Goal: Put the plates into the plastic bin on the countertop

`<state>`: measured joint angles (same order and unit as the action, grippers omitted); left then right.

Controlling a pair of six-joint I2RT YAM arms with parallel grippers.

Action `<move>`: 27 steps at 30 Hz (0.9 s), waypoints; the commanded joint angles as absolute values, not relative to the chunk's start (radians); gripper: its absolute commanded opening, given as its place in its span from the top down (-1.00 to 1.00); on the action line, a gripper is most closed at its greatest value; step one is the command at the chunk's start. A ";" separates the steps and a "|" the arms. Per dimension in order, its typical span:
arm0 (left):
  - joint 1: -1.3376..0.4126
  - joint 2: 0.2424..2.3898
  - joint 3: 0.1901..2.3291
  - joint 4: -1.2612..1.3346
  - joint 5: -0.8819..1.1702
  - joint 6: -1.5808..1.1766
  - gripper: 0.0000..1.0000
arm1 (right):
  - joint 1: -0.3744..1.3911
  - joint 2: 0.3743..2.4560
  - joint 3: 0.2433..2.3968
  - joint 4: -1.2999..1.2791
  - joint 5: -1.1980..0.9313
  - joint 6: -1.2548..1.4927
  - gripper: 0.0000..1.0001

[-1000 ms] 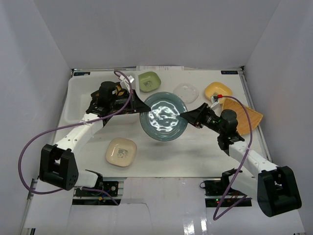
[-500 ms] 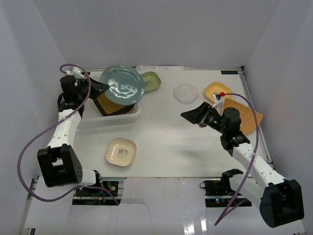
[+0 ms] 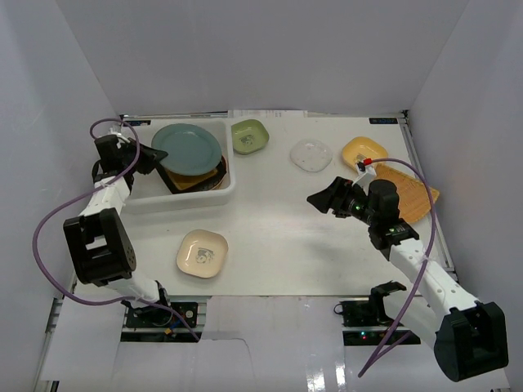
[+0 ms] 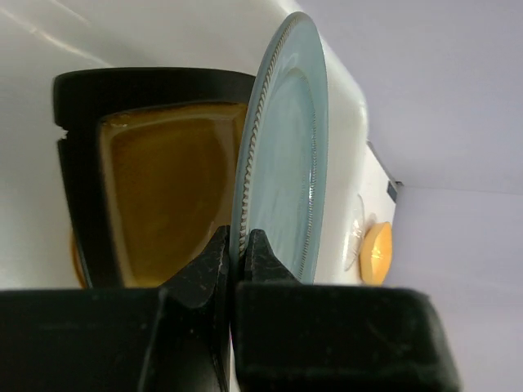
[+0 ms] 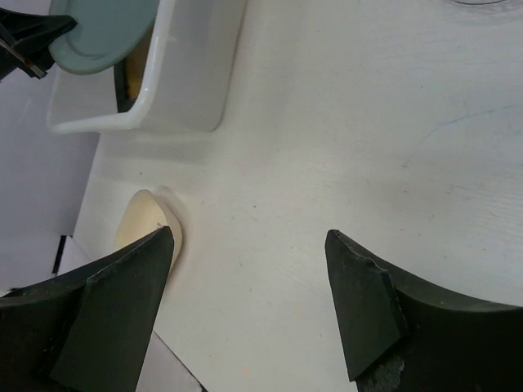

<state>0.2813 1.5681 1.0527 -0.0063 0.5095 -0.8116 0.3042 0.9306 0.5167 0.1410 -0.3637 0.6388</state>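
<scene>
The left claw [image 3: 152, 155] is clamped on the rim of the blue-grey plate [image 3: 186, 147]. In the left wrist view its fingertips [image 4: 219, 249] pinch the ribbed edge from both sides. The plate sits over the plastic bin [image 3: 176, 201], which stands at about 10 o'clock on the worktop [image 3: 286, 237]. It covers most of the black-and-yellow square plate [image 3: 194, 179] lying inside; I cannot tell whether the two touch.

The right claw [image 3: 320, 197] stands wide apart with nothing between its fingers. It hovers above bare worktop right of centre and points toward 9 o'clock.

Outside the bin:
- The cream plate [image 3: 202, 252] lies at 7 o'clock.
- The green plate [image 3: 249, 135] lies at 12 o'clock, just beside the bin's far right corner.
- The clear plate [image 3: 311, 154] lies at 1 o'clock.
- The yellow plate [image 3: 363, 150] lies at 2 o'clock, near the tan fan-shaped plate [image 3: 411, 193] at 3 o'clock.
</scene>
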 commanded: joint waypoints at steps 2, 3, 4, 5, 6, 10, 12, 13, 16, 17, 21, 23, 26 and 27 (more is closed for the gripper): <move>0.282 1.542 1.075 0.060 0.486 -0.773 1.00 | 0.305 0.894 0.584 0.069 -0.281 0.526 -0.61; 0.282 1.555 1.080 0.051 0.474 -0.749 1.00 | 0.305 0.884 0.589 0.060 -0.270 0.519 -0.61; 0.282 1.562 1.086 0.038 0.463 -0.736 0.99 | 0.305 0.881 0.594 0.046 -0.258 0.509 -0.61; 0.282 1.569 1.088 0.037 0.459 -0.730 0.96 | 0.305 0.876 0.594 0.043 -0.253 0.506 -0.61; 0.282 1.584 1.088 0.026 0.456 -0.720 0.90 | 0.305 0.873 0.594 0.041 -0.252 0.505 -0.61; 0.282 1.608 1.089 0.006 0.462 -0.701 0.23 | 0.305 0.865 0.592 0.028 -0.232 0.499 -0.60; 0.281 1.611 1.095 -0.044 0.451 -0.700 -0.05 | 0.305 0.867 0.594 0.017 -0.215 0.483 -0.60; 0.281 1.611 1.098 -0.052 0.448 -0.696 -0.17 | 0.305 0.865 0.597 0.008 -0.209 0.474 -0.59; 0.281 1.609 1.117 -0.109 0.430 -0.660 -0.61 | 0.305 0.870 0.610 -0.040 -0.163 0.446 -0.59; 0.281 1.608 1.123 -0.124 0.420 -0.647 -0.77 | 0.307 0.874 0.624 -0.055 -0.141 0.427 -0.59; 0.275 1.602 1.132 -0.250 0.315 -0.588 -0.96 | 0.305 0.908 0.652 -0.118 -0.037 0.393 -0.76; 0.267 1.568 1.123 -0.285 0.241 -0.549 -0.96 | 0.305 0.948 0.673 -0.133 -0.012 0.387 -0.91; 0.236 1.482 1.088 -0.298 0.071 -0.531 -0.96 | 0.307 1.012 0.741 -0.193 0.078 0.353 -0.96; 0.226 1.467 1.074 -0.298 0.043 -0.531 -0.96 | 0.305 1.028 0.756 -0.210 0.147 0.342 -0.96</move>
<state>0.2546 1.5967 1.0904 -0.2558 0.2039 -0.5789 0.3042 0.9897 0.6827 -0.1566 -0.0124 0.4004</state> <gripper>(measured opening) 0.979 0.982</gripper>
